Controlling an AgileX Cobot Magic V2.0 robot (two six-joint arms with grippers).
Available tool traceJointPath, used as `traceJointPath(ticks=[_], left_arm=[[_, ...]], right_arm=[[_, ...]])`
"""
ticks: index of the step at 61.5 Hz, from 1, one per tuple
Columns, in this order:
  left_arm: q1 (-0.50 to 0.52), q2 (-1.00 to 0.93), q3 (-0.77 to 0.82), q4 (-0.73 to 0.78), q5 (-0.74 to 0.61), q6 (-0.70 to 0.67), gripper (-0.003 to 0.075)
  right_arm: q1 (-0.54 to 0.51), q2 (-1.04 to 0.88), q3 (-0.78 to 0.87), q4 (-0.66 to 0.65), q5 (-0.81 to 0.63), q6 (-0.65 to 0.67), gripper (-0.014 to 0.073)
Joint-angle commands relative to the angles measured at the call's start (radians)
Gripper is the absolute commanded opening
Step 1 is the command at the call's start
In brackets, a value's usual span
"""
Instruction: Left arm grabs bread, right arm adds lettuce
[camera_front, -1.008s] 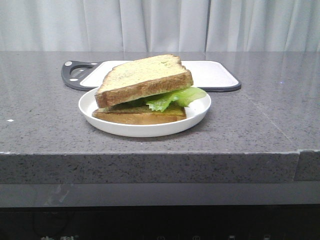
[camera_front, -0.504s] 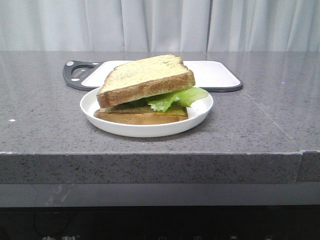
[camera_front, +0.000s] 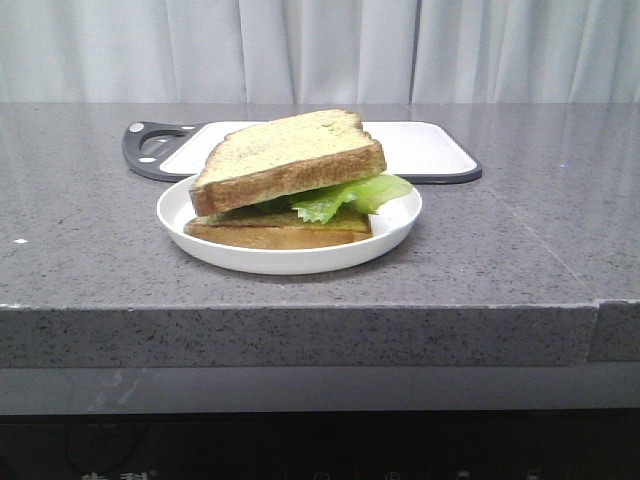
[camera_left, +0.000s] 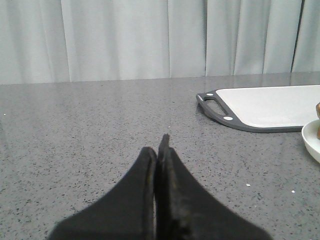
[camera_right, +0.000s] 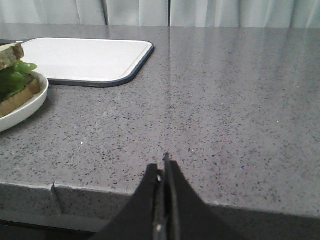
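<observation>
The thick bread (camera_front: 288, 158) slice lies tilted on top of the green ruffled lettuce (camera_front: 350, 196), which rests on a thinner slice (camera_front: 280, 233) in the white plate (camera_front: 290, 260). The lettuce sticks out at the right side. No arm shows in the front view. In the left wrist view my left gripper (camera_left: 159, 147) is shut and empty, low over the bare counter, with the plate's rim (camera_left: 311, 141) far off to its side. My right gripper (camera_right: 161, 166) is shut and empty near the counter's front edge; the lettuce (camera_right: 14, 76) and plate (camera_right: 25, 110) sit away from it.
A white cutting board (camera_front: 420, 150) with a dark rim and handle (camera_front: 150, 148) lies behind the plate on the grey speckled counter (camera_front: 500, 250). A pale curtain hangs behind. The counter's front edge drops off near the right gripper.
The front picture shifted slightly right and back. The sandwich and plate have not moved.
</observation>
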Motion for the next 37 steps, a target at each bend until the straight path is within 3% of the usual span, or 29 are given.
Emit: traceJointPath(ticks=[1, 37], left_arm=[[0.002, -0.019, 0.006, -0.006, -0.082, -0.001, -0.0020], [0.002, -0.018, 0.006, -0.006, -0.082, -0.001, -0.0020]], right_arm=[[-0.010, -0.029, 0.012, 0.009, -0.132, -0.010, -0.0118], [-0.016, -0.032, 0.015, 0.002, -0.180, 0.005, -0.0118]])
